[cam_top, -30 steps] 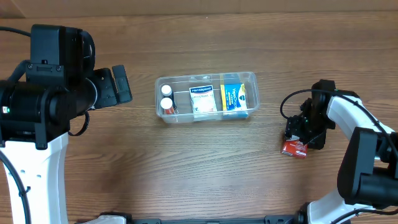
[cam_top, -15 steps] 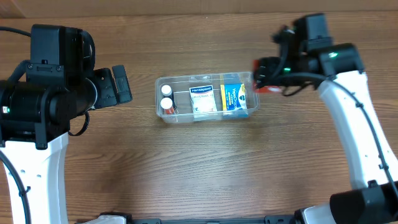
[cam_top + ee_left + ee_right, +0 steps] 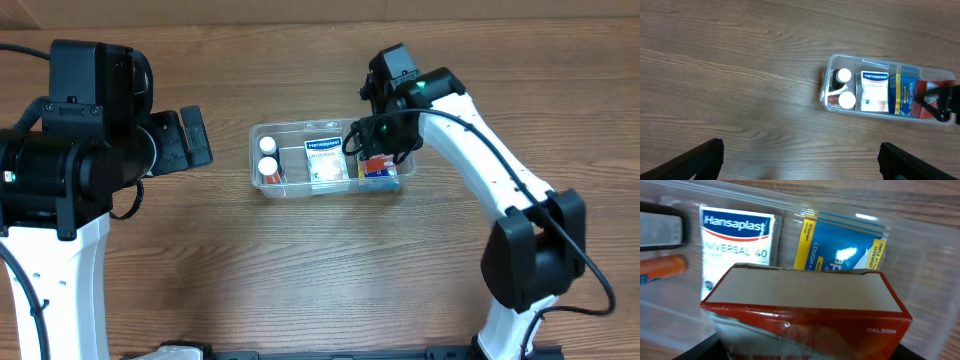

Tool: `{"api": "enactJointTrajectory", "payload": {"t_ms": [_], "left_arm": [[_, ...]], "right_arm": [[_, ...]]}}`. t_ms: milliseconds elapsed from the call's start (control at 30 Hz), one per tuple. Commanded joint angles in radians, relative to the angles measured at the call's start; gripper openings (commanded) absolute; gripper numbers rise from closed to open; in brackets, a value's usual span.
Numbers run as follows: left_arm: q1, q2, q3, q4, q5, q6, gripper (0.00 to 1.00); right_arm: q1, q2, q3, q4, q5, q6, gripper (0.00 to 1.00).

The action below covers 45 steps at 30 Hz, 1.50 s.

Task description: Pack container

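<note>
The clear container (image 3: 292, 172) lies at the table's middle. It holds two white-capped bottles (image 3: 267, 158), a Hansaplast box (image 3: 325, 160) and a blue-and-yellow box (image 3: 390, 172). My right gripper (image 3: 376, 158) is shut on a red box (image 3: 373, 165) and holds it over the container's right part. In the right wrist view the red box (image 3: 805, 315) fills the lower frame above the Hansaplast box (image 3: 737, 235) and the blue-and-yellow box (image 3: 840, 250). My left gripper (image 3: 805, 162) is open and empty, well left of the container (image 3: 826, 92).
Bare wooden table surrounds the container on all sides. The left arm's bulky body (image 3: 90, 150) stands at the left. The right arm (image 3: 490, 170) reaches in from the right front across the table.
My right gripper has carried the red box from the table's right side up and left to above the container's right end. The left arm has not moved.
</note>
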<state>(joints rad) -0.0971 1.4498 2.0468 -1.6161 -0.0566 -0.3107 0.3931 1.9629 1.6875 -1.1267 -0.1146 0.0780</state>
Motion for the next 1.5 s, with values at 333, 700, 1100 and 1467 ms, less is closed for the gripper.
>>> {"api": "enactJointTrajectory", "payload": {"t_ms": [333, 700, 1100, 1467], "left_arm": [[0.005, 0.002, -0.004, -0.002, -0.003, 0.019, 1.00], [0.005, 0.003, -0.125, 0.133, 0.008, 0.025, 1.00], [-0.020, -0.084, -0.208, 0.134, 0.005, 0.058, 1.00], [-0.067, -0.772, -0.793, 0.388, 0.002, 0.037, 1.00]], "right_arm": [[-0.004, -0.127, 0.010, 0.022, 0.159, 0.065, 1.00], [-0.240, -0.343, 0.010, 0.033, 0.113, 0.064, 1.00], [-0.309, -0.603, -0.064, -0.095, 0.090, 0.106, 1.00], [-0.309, -1.394, -0.692, 0.111, 0.091, 0.105, 1.00]]}}
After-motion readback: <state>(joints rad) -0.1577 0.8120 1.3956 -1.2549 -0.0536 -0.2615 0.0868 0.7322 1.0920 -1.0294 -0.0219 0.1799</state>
